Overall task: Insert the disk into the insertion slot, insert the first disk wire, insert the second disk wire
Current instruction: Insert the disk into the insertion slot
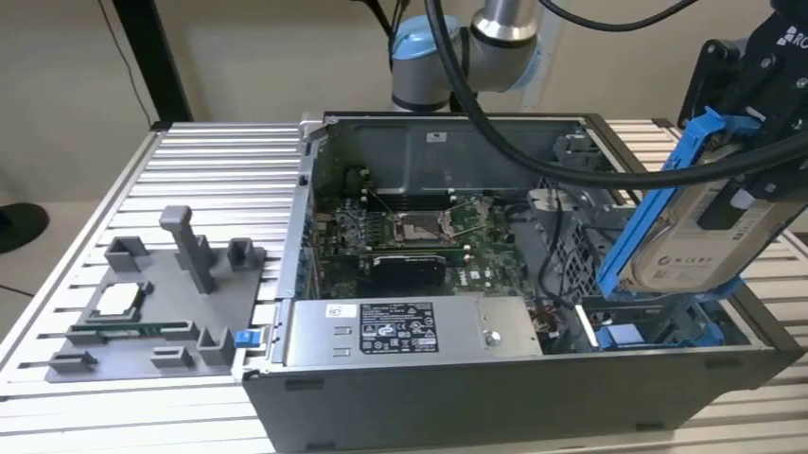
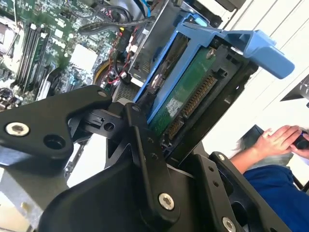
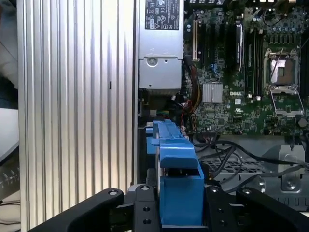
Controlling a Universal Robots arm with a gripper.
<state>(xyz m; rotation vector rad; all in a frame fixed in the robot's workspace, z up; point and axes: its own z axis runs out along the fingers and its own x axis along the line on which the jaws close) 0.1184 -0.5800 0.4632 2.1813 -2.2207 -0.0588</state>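
My gripper [image 1: 739,180] is shut on the disk [image 1: 682,246], a silver-grey drive in a bright blue carrier. It holds the disk tilted steeply in the air at the exterior view's right, above the front corner of the open computer case. Just below the disk's lower end lies the insertion slot [image 1: 657,331], a grey bay with blue fittings. In the second wrist view the disk's green circuit side [image 2: 181,96] and its connector face the camera between the black fingers [image 2: 145,159]. In the first wrist view the blue carrier [image 3: 178,179] stands between the two finger links.
The case holds a grey labelled power-supply box [image 1: 404,331], a green motherboard [image 1: 417,236] and loose black cables [image 3: 231,150]. A grey fixture with parts [image 1: 158,303] sits on the ribbed aluminium table [image 1: 215,170]. A person's hand [image 2: 275,140] is beside the table.
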